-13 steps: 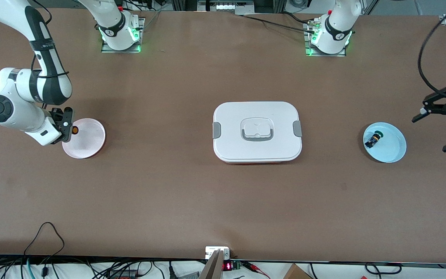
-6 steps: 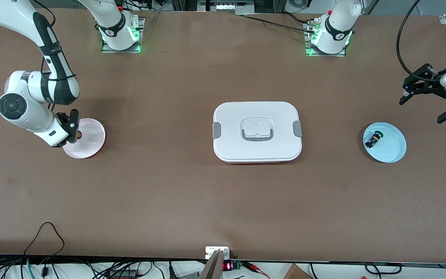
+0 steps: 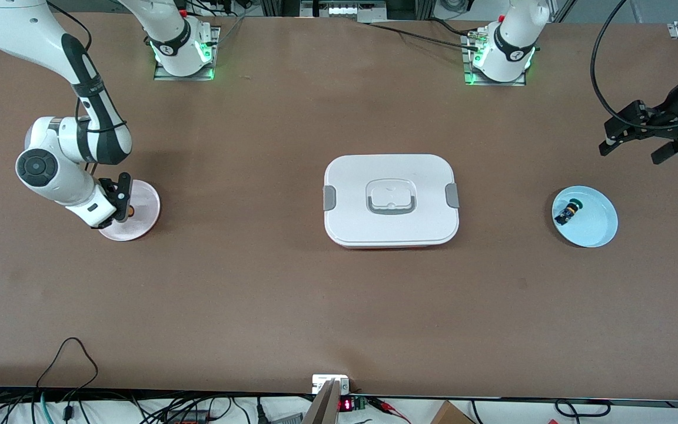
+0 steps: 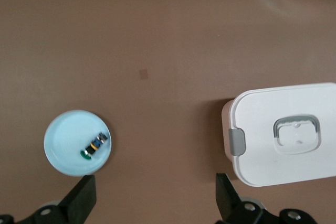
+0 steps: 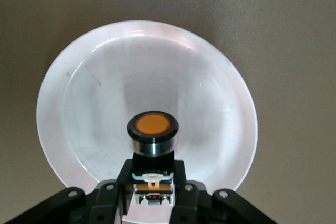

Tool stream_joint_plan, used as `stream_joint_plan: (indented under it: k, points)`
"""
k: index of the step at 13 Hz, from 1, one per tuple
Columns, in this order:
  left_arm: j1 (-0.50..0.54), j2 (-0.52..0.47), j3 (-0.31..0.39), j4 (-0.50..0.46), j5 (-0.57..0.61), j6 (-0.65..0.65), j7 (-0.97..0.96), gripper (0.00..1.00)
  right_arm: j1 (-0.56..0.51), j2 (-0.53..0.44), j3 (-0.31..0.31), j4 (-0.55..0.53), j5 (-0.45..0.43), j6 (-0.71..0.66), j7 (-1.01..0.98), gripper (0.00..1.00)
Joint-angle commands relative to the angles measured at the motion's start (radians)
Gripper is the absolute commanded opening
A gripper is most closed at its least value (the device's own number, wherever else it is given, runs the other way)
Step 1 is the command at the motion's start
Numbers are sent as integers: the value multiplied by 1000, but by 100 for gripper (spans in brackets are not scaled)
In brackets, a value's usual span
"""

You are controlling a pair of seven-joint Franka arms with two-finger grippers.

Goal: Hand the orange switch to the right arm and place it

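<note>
The orange switch [image 3: 130,208] has a round orange cap [image 5: 153,124] on a black barrel. My right gripper [image 3: 122,200] is shut on its body and holds it over the pink plate [image 3: 143,217] at the right arm's end of the table. In the right wrist view the switch [image 5: 153,135] points cap-first at the camera, and the right gripper [image 5: 153,174] clamps its block body from both sides. My left gripper [image 3: 632,152] hangs open and empty over bare table beside the blue plate [image 3: 598,227]; its dark fingers [image 4: 81,199] stand wide apart.
A black-and-blue switch with a green cap [image 3: 567,212] lies in the blue plate [image 4: 60,148]. A closed white lunch box [image 3: 392,200] with grey clasps sits mid-table. A black cable [image 3: 601,70] loops above the left arm.
My right gripper has carried the orange switch from the plate's edge to over its inner part. My left gripper has swung away from beside the blue plate, toward the robots' side.
</note>
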Motion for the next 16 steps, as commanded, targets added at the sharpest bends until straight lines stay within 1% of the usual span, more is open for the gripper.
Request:
stream_joint_plan:
  k: [1,2,3,4,5,7,10,13,16]
  points:
    - [-16,-18,-14,-21,32,-66,-210,100,8,-1,4,-15,-18,24,54,3]
    - [-16,-15,-39,-21,50,-66,-220,100,20,1,4,-20,-18,24,86,11]
    - [-16,-15,-60,-20,82,-64,-220,100,26,-2,4,-23,-18,19,114,42]
    - [-16,-14,-74,-20,90,-64,-222,100,23,-10,4,-23,-18,15,122,97]
    - [-16,-14,-74,-23,90,-64,-222,100,20,-17,4,-23,-18,13,120,100]
    - [-15,-14,-80,-24,90,-63,-222,100,18,-59,4,-21,-12,-1,117,100]
    - [-5,17,-80,-4,78,-57,-217,100,20,-149,5,5,-1,-105,117,100]
    - [-1,35,-71,-1,89,-52,-209,100,26,-203,5,84,10,-220,132,100]
    - [-2,32,-79,0,89,-69,-209,100,32,-229,4,187,141,-359,171,100]
